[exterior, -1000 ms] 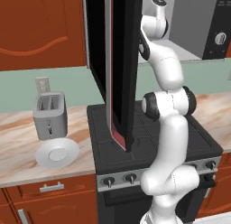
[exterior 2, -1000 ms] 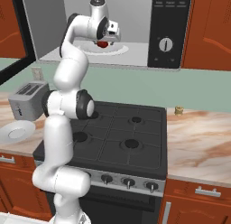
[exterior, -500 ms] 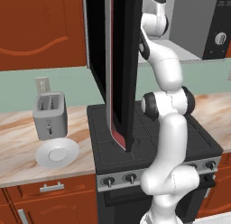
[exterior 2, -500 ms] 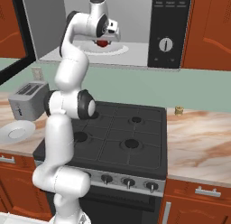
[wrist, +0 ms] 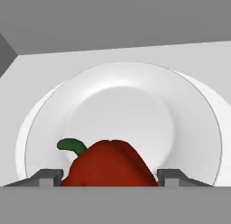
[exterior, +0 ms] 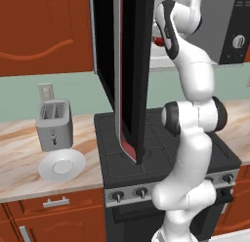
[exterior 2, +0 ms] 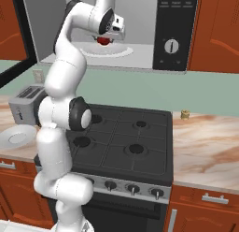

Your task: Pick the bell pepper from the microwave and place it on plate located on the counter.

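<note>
You'll find little has changed over the last second. In the right base view the gripper (exterior 2: pixel 105 38) has eased slightly toward the front of the microwave (exterior 2: pixel 140 30), away from its back wall, and the bell pepper (exterior 2: pixel 103 39) has travelled with it, red still showing just under the hand above the white dish (exterior 2: pixel 116 52). In the left base view the upper arm has shifted only a touch beside the open door (exterior: pixel 129 75), with the pepper (exterior: pixel 158 40) peeking out at its edge now.
</note>
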